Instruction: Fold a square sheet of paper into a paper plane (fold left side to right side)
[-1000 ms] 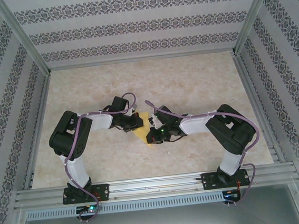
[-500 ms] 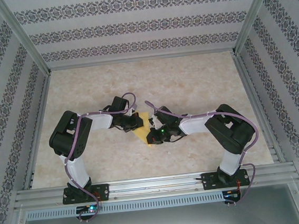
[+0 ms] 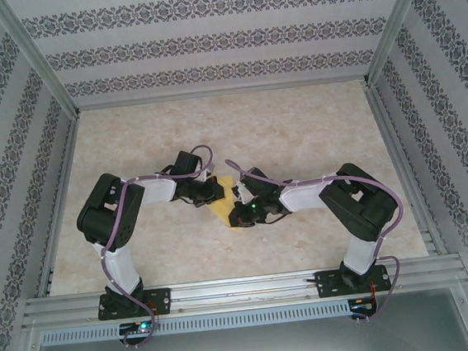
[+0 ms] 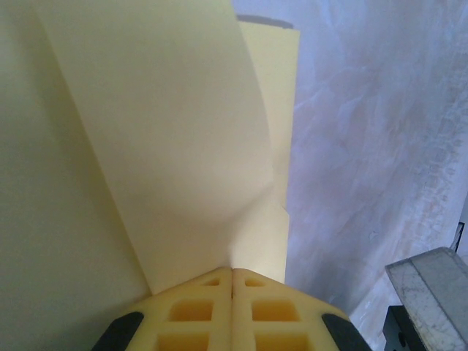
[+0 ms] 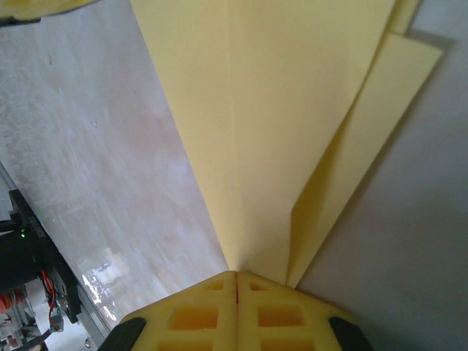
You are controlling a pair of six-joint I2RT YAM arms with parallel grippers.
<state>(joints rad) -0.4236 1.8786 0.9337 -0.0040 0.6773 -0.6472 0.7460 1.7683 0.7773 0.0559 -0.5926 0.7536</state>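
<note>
- Paper sheet: pale yellow, already creased into a tapering shape of several layers. A centre crease runs along it, and a lower flap sticks out on one side. It sits beyond the middle of the front rail, low over the surface. I cannot tell whether it rests flat there.
- Left hand: pads pressed fully together, with a paper layer coming out of the seam between them. It is beyond the rail, just left of its middle. The pinched layer bows upward and curls over the flatter layer beneath. I judge I am holding it up so it can be carried across for the left-to-right fold.
- Right hand: pads also closed flush, pinching the narrow end of the sheet where the centre crease meets them. It is beyond the rail, just right of its middle, close to the left hand. I read this grip as the anchor that keeps the crease line fixed while the other layer swings.
- Step in hand, as I judge it: a mid-sequence fold, with the dart shape begun but not finished.
- Surface: pale marbled top stretching away beyond the rail, bare around the sheet.
- Risk noted: the thin paper is pinched at two close points, so uneven pulling could tear it or skew the crease.
</note>
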